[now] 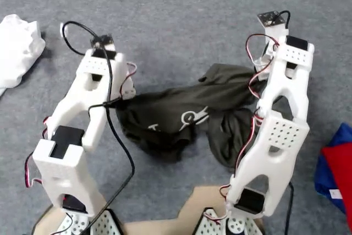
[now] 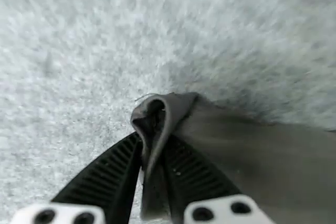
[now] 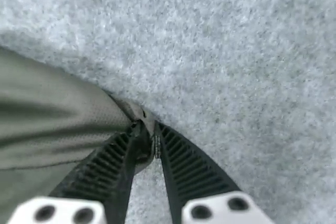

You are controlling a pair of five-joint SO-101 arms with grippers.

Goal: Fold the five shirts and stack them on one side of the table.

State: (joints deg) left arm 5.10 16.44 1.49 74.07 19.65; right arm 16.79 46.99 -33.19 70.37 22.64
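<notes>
White blocky left arm (image 1: 71, 136) and right arm (image 1: 278, 136), dotted with little holes; red, black wires (image 1: 118, 136); black ridged jaws.

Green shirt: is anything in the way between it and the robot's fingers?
No, nothing visible. The green shirt lies crumpled on the grey table, and the left gripper and right gripper each pinch an edge of it between their fingers, one at each end.
</notes>
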